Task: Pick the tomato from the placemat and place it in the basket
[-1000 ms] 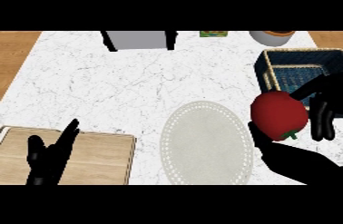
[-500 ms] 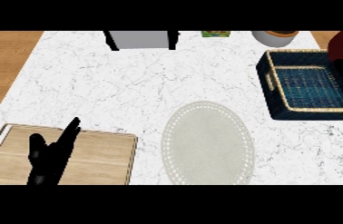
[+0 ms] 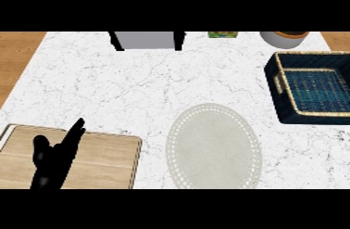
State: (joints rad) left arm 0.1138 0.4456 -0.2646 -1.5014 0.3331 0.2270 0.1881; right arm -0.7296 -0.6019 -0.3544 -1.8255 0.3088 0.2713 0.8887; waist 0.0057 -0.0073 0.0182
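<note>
Although your task names a tomato, none shows: placemat (image 3: 215, 146) at six o'clock and basket (image 3: 314, 89) at three o'clock both lie bare on the desk (image 3: 137, 84). Left hand (image 3: 54, 159) rests, fingers straight, at eight o'clock; right hand unseen, so judge transport underway.

Bright, even light; faint shadows

The placemat (image 3: 215, 146) lies between the cutting board (image 3: 103, 155) at left and the basket (image 3: 313, 87) at right.
</note>
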